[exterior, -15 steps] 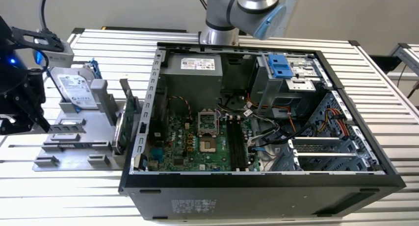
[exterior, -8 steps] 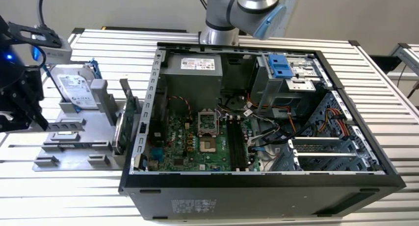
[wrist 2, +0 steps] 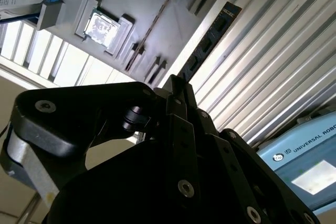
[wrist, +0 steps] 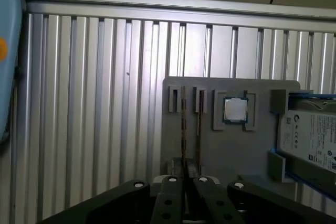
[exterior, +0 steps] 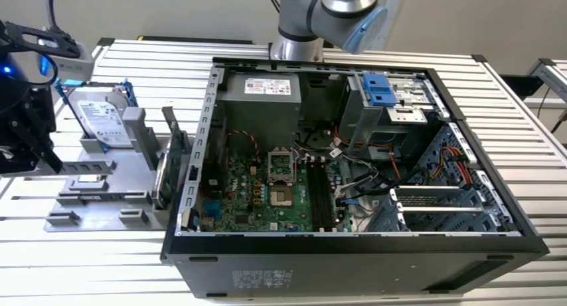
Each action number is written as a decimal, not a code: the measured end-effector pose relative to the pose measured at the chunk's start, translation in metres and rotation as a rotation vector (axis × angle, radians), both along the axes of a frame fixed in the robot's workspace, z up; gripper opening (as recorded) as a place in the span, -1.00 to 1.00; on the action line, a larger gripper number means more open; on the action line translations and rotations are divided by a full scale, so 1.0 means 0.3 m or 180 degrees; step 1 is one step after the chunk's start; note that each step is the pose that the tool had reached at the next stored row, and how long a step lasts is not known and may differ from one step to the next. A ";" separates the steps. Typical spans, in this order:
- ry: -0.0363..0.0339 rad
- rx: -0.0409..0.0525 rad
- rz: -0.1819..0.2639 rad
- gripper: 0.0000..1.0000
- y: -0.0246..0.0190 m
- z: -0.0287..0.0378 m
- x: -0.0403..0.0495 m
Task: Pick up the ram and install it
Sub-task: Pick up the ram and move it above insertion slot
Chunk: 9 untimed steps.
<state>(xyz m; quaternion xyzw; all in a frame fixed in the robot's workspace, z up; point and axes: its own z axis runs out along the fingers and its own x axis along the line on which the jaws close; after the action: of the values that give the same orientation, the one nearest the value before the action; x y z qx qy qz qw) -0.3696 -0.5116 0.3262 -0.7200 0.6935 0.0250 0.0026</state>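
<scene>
In the second wrist view the ram (wrist 2: 212,35) is a narrow dark stick with chips. It juts out from the tips of my black gripper (wrist 2: 176,82), over the ribbed table beside the grey fixture (wrist 2: 131,3). The first wrist view shows the ram (wrist: 182,129) edge-on as a thin line rising from between the closed fingers of the gripper (wrist: 186,178). In the exterior view the gripper (exterior: 49,163) hangs at the far left, beside the fixture (exterior: 106,186). The motherboard's long memory slots (exterior: 319,186) lie in the open computer case (exterior: 354,243).
On the fixture are a hard drive (exterior: 99,120), a small silver processor chip (exterior: 89,180) and an upright green expansion card (exterior: 172,153). The case walls, drive cage (exterior: 390,93) and loose cables (exterior: 372,180) crowd the motherboard. The arm's base (exterior: 301,47) stands behind the case.
</scene>
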 end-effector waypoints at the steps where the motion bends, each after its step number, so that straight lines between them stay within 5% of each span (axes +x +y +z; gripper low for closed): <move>1: 0.0000 0.0000 0.0000 -1.00 0.000 0.003 0.000; 9: 0.0000 0.0000 0.0000 -1.00 0.000 0.028 0.000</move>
<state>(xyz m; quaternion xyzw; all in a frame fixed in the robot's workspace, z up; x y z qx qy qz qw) -0.3697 -0.5115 0.3345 -0.7200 0.6936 0.0250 0.0025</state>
